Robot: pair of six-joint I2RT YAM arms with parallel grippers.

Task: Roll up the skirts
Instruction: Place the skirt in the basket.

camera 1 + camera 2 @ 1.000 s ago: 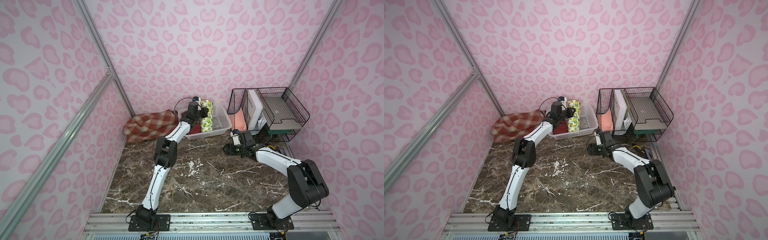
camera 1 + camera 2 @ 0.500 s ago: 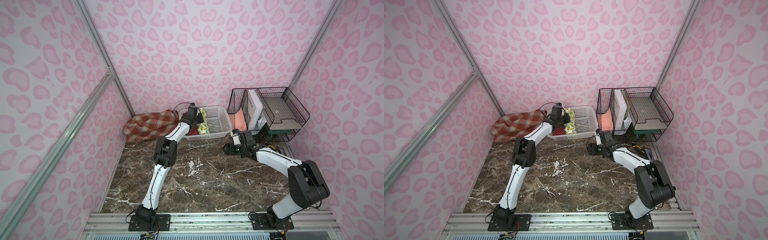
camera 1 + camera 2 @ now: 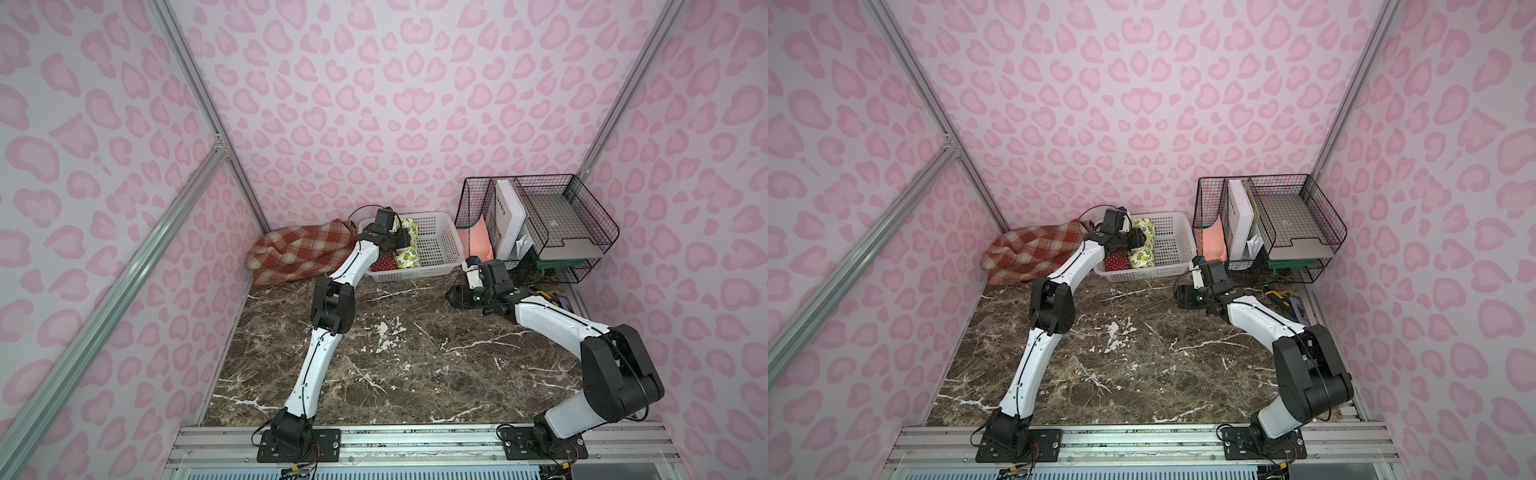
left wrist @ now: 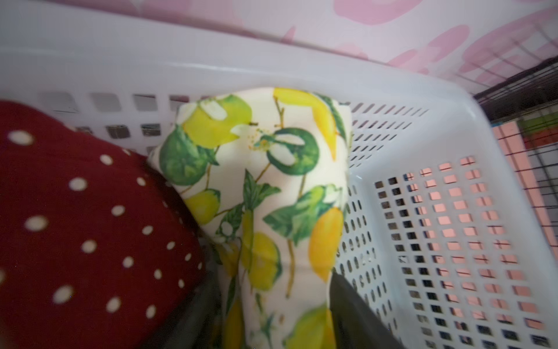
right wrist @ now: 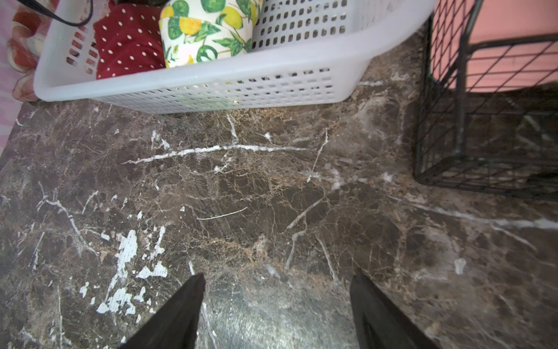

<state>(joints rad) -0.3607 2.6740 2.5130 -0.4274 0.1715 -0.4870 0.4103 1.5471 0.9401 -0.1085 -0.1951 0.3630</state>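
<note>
Lemon skirt roll point(image 3: 406, 252), lowered since prev frame, is sitting in basket point(image 3: 441, 267) beside red dotted roll point(image 3: 383, 262), L gripper point(image 4: 271, 287) straddling it, clamped/freed unclear; R gripper point(image 5: 277, 275) idling agape; plaid skirt point(image 3: 299, 251) lying left of basket, long axis left-right, L arm nearer.

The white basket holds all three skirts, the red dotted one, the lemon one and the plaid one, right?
Not all three. The white basket holds the red dotted skirt and the lemon skirt; the plaid skirt lies outside it, on the table beside it, as both top views show.
</note>
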